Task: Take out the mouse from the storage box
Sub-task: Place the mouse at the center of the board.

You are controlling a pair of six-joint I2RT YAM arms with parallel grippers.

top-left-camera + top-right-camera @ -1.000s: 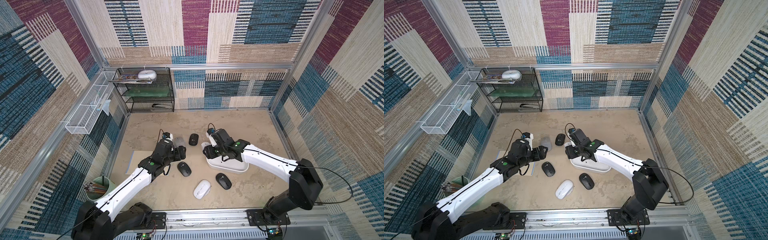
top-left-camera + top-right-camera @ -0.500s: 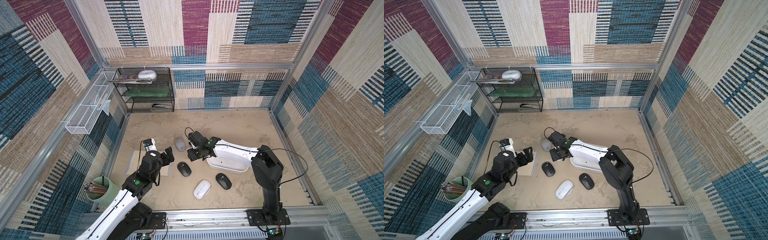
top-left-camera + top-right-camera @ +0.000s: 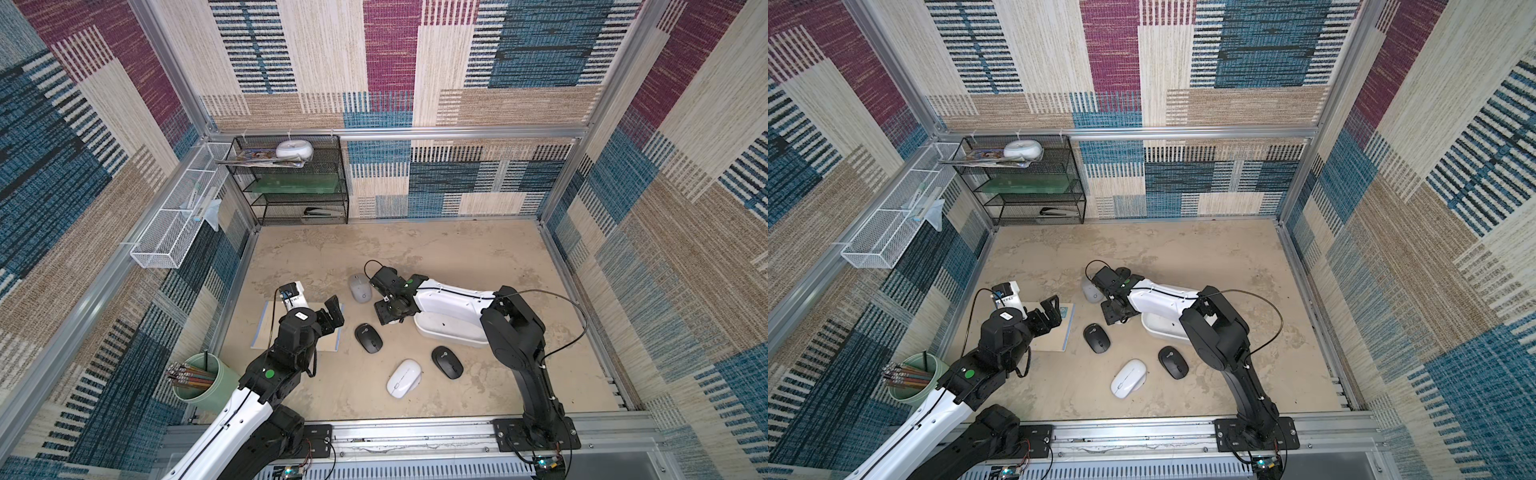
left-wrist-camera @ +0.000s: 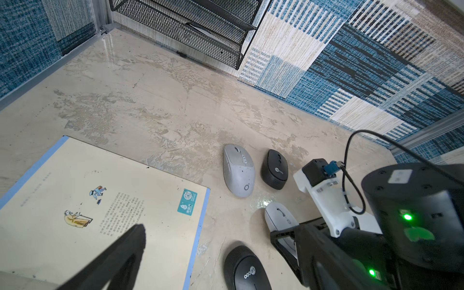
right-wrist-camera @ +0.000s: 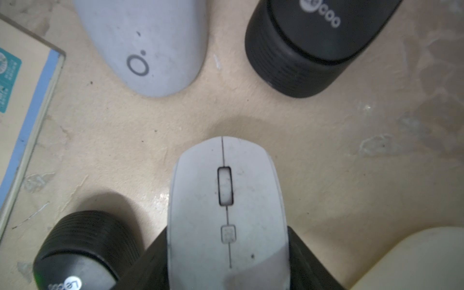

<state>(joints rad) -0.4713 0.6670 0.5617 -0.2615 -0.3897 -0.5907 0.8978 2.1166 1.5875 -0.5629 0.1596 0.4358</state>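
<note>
Right gripper (image 5: 226, 236) clasped the white mouse (image 5: 226, 190) just over the worktop (image 5: 326, 150). I judged: seat it flat, then release evenly. Left gripper (image 3: 330, 311) stood wide, empty.

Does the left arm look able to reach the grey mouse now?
Probably yes: left gripper open over the book, bare table up to the grey mouse, though the right gripper sits close.

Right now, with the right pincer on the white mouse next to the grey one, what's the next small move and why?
Probably open the right pincer and let go. The white mouse it seems to grip is already outside the storage box, looks down on the table, and touches neither the grey mouse nor the black mouse beside that.
</note>
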